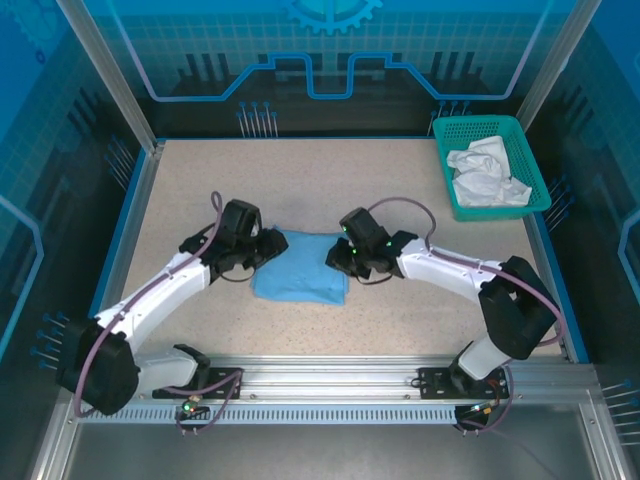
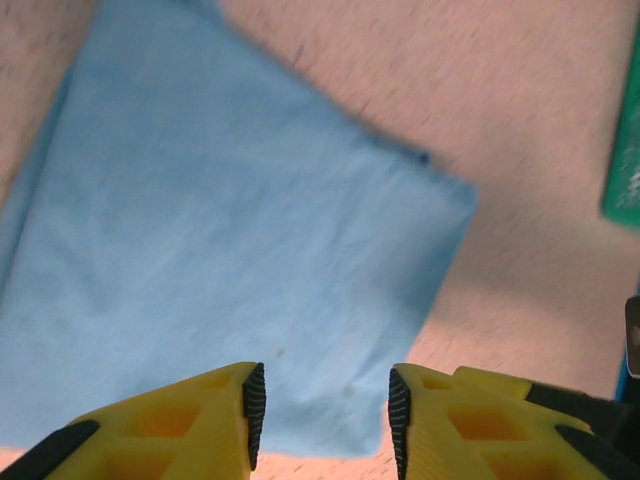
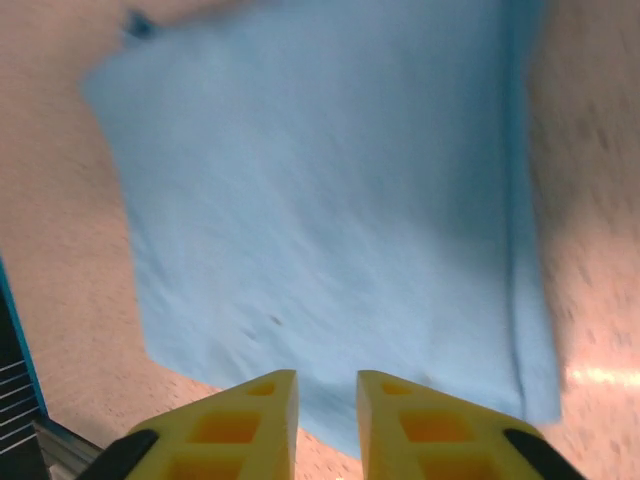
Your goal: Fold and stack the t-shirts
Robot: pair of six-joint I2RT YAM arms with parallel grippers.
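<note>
From above, the folded light blue t-shirt (image 1: pixel 300 267) was seen mid-table and the white t-shirt (image 1: pixel 486 175) in the far-right basket (image 1: pixel 480 122). At the left wrist, the left gripper (image 2: pixel 322 410) was parted and empty. At the right wrist, the right gripper (image 3: pixel 327 415) was narrowly parted and empty. The edges would best be squared gently.

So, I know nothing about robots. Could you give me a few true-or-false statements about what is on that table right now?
1. The blue shirt lies folded on the table. True.
2. The white shirt is stacked on the blue one. False: it sits crumpled in the green basket.
3. The left jaws are clamped on the blue shirt. False: they stand apart over its edge, with nothing pinched between them.
4. The basket stands at the table's far right corner. True.
</note>
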